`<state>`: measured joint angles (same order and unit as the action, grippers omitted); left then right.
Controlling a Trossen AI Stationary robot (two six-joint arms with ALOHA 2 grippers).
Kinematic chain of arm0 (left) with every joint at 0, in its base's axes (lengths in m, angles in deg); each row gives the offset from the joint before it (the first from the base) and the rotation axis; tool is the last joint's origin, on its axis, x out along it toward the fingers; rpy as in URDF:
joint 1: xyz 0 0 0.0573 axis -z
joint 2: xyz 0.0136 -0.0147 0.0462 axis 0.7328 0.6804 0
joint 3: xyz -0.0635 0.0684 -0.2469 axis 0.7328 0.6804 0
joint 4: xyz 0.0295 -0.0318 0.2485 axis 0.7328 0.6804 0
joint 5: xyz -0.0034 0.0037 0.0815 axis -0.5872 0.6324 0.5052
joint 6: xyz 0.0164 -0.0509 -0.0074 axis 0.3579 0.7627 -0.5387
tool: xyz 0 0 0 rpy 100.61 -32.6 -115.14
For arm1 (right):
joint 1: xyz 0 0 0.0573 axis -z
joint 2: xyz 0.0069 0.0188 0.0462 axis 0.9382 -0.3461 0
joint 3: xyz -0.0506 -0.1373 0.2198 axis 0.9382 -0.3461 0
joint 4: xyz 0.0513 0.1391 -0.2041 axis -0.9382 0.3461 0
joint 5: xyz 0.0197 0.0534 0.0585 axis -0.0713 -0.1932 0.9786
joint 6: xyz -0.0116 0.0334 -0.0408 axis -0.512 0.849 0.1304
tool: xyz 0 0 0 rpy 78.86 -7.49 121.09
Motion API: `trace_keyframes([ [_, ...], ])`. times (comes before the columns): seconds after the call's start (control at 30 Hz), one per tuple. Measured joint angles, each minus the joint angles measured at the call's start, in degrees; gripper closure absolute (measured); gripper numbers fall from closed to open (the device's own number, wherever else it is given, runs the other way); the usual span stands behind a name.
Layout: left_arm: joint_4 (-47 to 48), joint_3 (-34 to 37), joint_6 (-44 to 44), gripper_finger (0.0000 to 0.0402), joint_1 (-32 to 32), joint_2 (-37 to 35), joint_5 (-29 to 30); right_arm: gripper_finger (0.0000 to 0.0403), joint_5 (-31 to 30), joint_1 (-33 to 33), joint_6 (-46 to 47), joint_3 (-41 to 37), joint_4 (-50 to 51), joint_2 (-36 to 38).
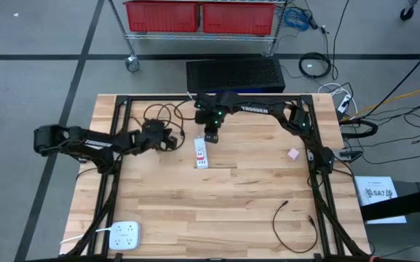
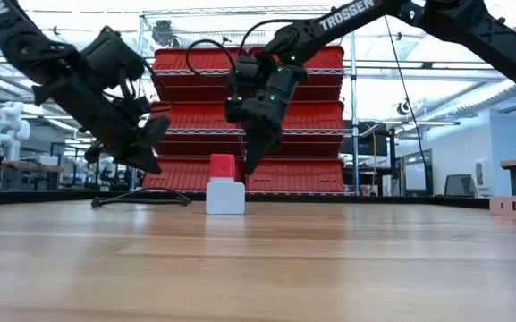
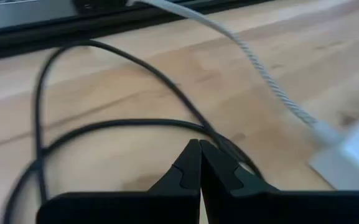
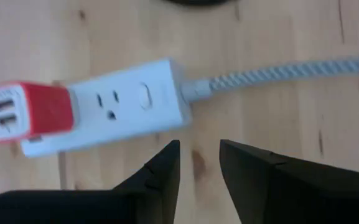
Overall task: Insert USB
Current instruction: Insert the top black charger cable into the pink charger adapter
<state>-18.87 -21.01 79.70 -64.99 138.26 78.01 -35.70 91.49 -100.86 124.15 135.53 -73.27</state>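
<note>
Right gripper: the right gripper (image 4: 199, 163) hangs just above the far end of the white plastic power strip (image 4: 126, 102), fingers parted a little with bare wood showing between them, holding nothing.
Power strip: it lies flat on the pale wooden table (image 1: 231, 204), mid-table toward the far edge, with its grey braided cord (image 4: 279, 73) running off one end.
Red adapter: a red-and-white block USB charger (image 4: 27, 112) sits plugged into the strip's other end, two USB ports facing up in the right wrist view, both looking empty.
Left gripper: the left gripper (image 3: 199, 163) has its fingers pressed together, nothing between them, hovering over a thin black cable loop (image 3: 104, 124) to the strip's left.
Black cables: two counted, the tangle by the left gripper and a loose black USB cable (image 1: 290, 222) lying well apart, near the front right of the table.
Other bits: one small pink block (image 1: 292, 153) on the right side, one white multi-outlet hub (image 1: 124, 234) at the front left corner.
Step in hand: my read is that the charger is seated and the right gripper is free of it; no cable is in the ports yet.
Next move: a plug end must be picked up, squared to a port and pushed straight in, with the strip kept from sliding.
</note>
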Motion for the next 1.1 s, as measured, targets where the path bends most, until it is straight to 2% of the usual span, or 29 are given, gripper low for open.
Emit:
trace_keyframes([
  [0.17,1.2,-0.5,0.5,0.0398,-2.1,0.0,-2.2,0.0296,0.1,0.7,-2.5,-0.8,1.8,0.1],
  [0.37,1.8,-1.2,3.5,0.0398,-2.1,0.0,-5.2,0.0296,0.3,0.6,-4.9,-7.6,0.4,0.2],
  [0.57,4.0,-3.6,3.3,0.0398,-2.4,0.0,-4.1,0.0296,-2.3,-0.5,-6.3,-15.5,-3.7,2.2],
  [0.63,4.1,-3.7,3.3,0.0398,-2.8,0.4,-3.9,0.0296,-0.2,-0.5,-6.2,-16.9,-4.6,3.2],
  [0.9,3.6,-3.6,3.4,0.0398,-3.0,7.0,-4.4,0.0296,0.3,-0.9,-5.2,-20.0,-7.6,7.5],
  [1.1,-2.2,-3.6,4.8,0.0383,-5.5,11.9,-10.6,0.0296,0.2,-0.9,-3.6,-20.0,-11.1,9.8],
])
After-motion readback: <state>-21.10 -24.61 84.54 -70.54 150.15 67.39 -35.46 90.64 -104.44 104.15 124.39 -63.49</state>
